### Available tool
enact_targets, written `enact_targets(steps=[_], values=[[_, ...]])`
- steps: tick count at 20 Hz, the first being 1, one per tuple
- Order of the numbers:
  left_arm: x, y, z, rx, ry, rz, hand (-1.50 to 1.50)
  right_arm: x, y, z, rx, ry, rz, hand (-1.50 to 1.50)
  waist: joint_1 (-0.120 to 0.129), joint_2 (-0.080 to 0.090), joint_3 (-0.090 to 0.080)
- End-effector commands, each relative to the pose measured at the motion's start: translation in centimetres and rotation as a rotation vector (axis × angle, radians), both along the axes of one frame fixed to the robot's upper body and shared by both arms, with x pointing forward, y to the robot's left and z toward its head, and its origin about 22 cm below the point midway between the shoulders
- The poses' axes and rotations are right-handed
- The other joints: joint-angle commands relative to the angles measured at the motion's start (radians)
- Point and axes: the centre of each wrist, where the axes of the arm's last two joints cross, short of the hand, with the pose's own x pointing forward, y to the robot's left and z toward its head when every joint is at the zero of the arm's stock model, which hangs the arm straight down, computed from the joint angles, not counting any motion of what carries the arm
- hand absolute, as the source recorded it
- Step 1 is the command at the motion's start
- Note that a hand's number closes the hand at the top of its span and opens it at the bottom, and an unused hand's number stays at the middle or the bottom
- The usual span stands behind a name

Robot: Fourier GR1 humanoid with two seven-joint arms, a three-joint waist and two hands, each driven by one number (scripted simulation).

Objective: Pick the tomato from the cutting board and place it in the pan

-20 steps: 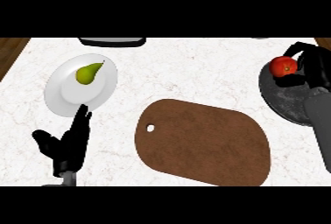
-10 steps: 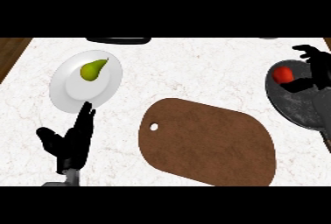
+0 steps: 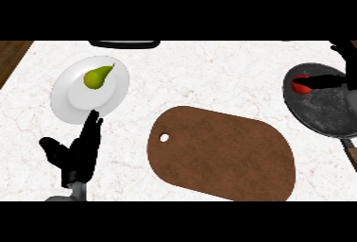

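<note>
The red tomato [image 3: 301,85] lies inside the dark round pan [image 3: 325,112] at the right edge, near its upper left wall. My right hand [image 3: 329,81] hovers over the pan with straight, spread fingers; one finger points left and partly covers the tomato, and nothing is held. The brown cutting board [image 3: 223,152] in the middle carries nothing. My left hand [image 3: 75,152] rests open at the lower left, fingers up, below the plate.
A white plate [image 3: 75,101] with a green pear [image 3: 97,77] sits at the upper left. A dark object [image 3: 125,44] shows at the counter's far edge. The pan's handle [image 3: 349,150] runs toward the lower right, beside the board.
The right hand carried the tomato down into the pan and spread its fingers off it. The left hand has stayed where it was.
</note>
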Motion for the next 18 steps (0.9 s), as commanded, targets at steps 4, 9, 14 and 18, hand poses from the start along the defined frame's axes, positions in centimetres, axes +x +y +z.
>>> enact_targets(steps=[4,9,14,18], values=[[-1.5,-0.5,-1.5,-0.019,0.071,0.021,0.0,-2.1,-5.3,1.2,0.363,-0.078,0.071,-1.5,-0.014,-0.002,-0.008],[-0.8,-0.7,-1.5,-0.02,0.064,0.027,0.0,-5.1,-9.3,1.0,0.485,-0.078,0.17,-1.5,-0.031,-0.006,-0.01],[-0.9,0.8,-2.3,-0.017,0.08,0.056,0.0,-7.7,-12.2,1.1,0.55,-0.053,0.316,-1.5,-0.049,-0.017,-0.012],[-1.8,0.4,-1.5,-0.031,0.083,0.05,0.0,-9.6,-12.9,-1.0,0.532,-0.04,0.345,-1.5,-0.052,-0.022,-0.013]])
